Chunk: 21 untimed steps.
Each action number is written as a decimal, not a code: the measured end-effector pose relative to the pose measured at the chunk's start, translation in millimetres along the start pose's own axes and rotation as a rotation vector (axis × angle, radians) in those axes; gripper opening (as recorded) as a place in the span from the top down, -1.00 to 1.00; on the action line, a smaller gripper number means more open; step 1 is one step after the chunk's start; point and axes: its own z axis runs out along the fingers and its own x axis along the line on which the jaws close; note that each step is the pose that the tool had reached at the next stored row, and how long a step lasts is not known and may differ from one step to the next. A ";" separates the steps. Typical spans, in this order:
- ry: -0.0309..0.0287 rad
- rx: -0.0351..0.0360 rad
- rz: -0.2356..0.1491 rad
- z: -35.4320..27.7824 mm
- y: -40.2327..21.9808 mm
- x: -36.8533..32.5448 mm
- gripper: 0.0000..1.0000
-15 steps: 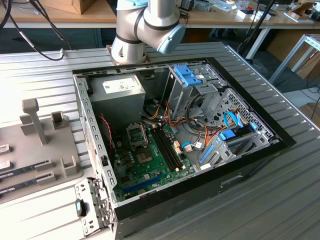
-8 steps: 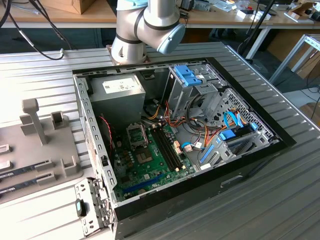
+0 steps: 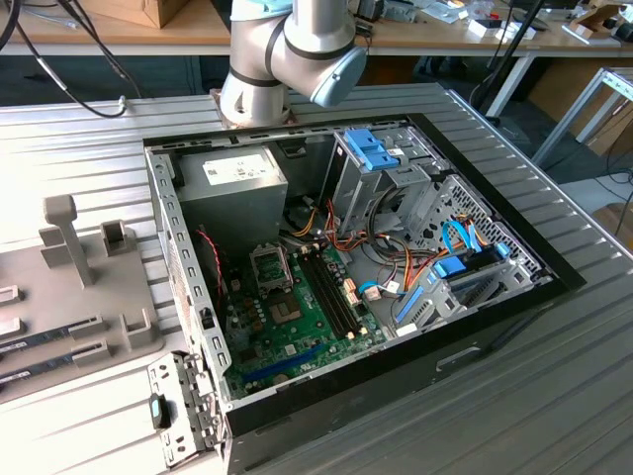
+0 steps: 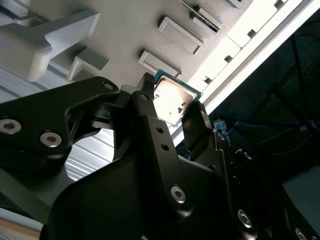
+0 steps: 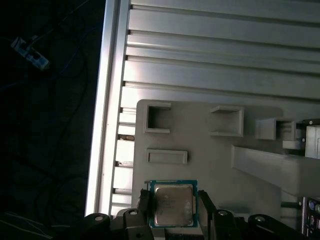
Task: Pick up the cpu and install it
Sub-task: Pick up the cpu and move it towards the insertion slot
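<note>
The cpu point(image 5: 172, 204) point(image 4: 172, 100) is a small square chip with a green edge and a silvery top plate. It sits between the two black fingers of my gripper point(image 5: 173, 206) point(image 4: 174, 103), and a finger point(image 4: 148, 95) presses on each side of it. In both wrist views the chip is above the grey holder tray point(image 5: 210, 160), near the tray's edge. In the exterior view the open computer case point(image 3: 475, 307) lies on the table with the green motherboard point(image 3: 307, 332) inside. The motherboard's square socket point(image 3: 269, 265) is open.
The grey tray point(image 3: 89, 307) at the exterior view's left has upright posts and long narrow sticks point(image 3: 49, 336). The arm's base point(image 3: 287, 59) stands behind the case. Inside the case are a power supply point(image 3: 232, 183), drive cages point(image 3: 386, 168) and cable bundles point(image 3: 415, 267).
</note>
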 end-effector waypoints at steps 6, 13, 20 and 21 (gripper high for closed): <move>0.0001 -0.0004 0.000 -3.8 0.2 -0.1 0.05; 0.0000 -0.0006 0.000 -9.4 0.3 -0.2 0.05; 0.0000 -0.0006 0.000 -14.4 0.6 -0.3 0.05; 0.0000 -0.0006 0.000 -14.9 0.6 -0.4 0.05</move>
